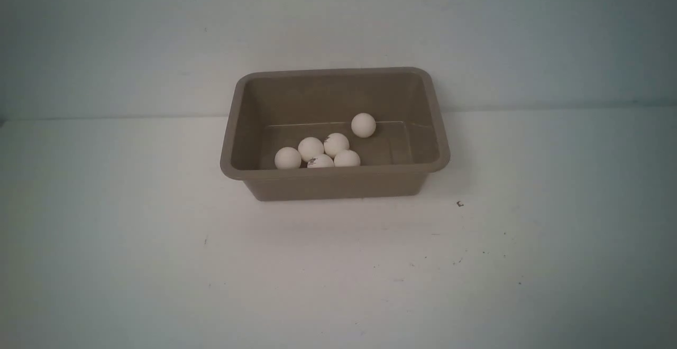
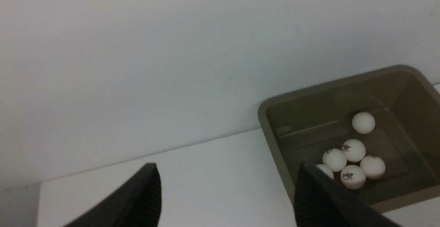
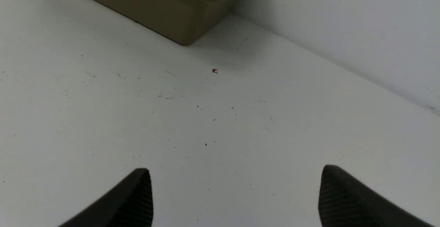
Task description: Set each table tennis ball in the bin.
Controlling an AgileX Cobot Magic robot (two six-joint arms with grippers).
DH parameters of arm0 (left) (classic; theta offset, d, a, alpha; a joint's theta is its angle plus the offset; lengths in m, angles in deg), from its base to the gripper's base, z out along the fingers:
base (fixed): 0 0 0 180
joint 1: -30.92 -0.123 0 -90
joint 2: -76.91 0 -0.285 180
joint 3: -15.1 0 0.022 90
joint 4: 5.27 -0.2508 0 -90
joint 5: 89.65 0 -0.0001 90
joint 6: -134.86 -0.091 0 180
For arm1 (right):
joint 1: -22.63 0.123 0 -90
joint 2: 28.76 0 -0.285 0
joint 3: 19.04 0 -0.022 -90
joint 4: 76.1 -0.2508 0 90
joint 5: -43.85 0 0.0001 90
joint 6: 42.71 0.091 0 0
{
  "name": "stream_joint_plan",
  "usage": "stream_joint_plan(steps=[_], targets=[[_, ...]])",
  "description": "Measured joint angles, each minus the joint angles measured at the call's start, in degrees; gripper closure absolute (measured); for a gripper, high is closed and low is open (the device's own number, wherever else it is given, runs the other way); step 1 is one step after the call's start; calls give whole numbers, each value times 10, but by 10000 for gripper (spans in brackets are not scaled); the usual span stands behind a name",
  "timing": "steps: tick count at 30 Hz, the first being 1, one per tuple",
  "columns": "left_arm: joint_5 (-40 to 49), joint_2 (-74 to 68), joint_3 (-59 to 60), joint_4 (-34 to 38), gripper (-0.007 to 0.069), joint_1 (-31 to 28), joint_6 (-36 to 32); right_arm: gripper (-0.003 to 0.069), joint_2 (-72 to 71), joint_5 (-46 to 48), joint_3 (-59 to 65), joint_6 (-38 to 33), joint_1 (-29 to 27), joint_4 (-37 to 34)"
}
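The taupe bin [image 1: 334, 181] stands at the back middle of the white table, against the wall. Several white table tennis balls lie inside it: a cluster [image 1: 317, 153] near its front wall and one ball [image 1: 363, 125] apart toward the back. In the left wrist view the bin [image 2: 275, 144] and its balls [image 2: 354, 161] show beside my left gripper [image 2: 227, 175], which is open and empty above bare table. My right gripper [image 3: 235, 177] is open and empty over speckled table, with the bin's corner [image 3: 185, 20] far ahead. Neither arm appears in the front view.
A pale wall [image 1: 338, 21] rises right behind the bin. A small dark speck [image 1: 459, 204] lies on the table to the right of the bin, with fine dark marks scattered nearby.
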Motion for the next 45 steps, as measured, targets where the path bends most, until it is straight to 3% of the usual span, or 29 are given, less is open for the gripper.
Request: stream_joint_plan(steps=[10, 18, 34, 45], targets=[[3, 225, 131, -6, 157, 0, 21, 69, 0, 0, 0, 0, 0, 0], [-16, 313, 277, -2, 157, 0, 28, 69, 0, 0, 0, 0, 0, 0], [-390, 507, 767, -6, 157, 1, -12, 69, 0, 0, 0, 0, 0, 0], [-398, 671, 885, -3, 157, 23, -77, 69, 0, 0, 0, 0, 0, 0]])
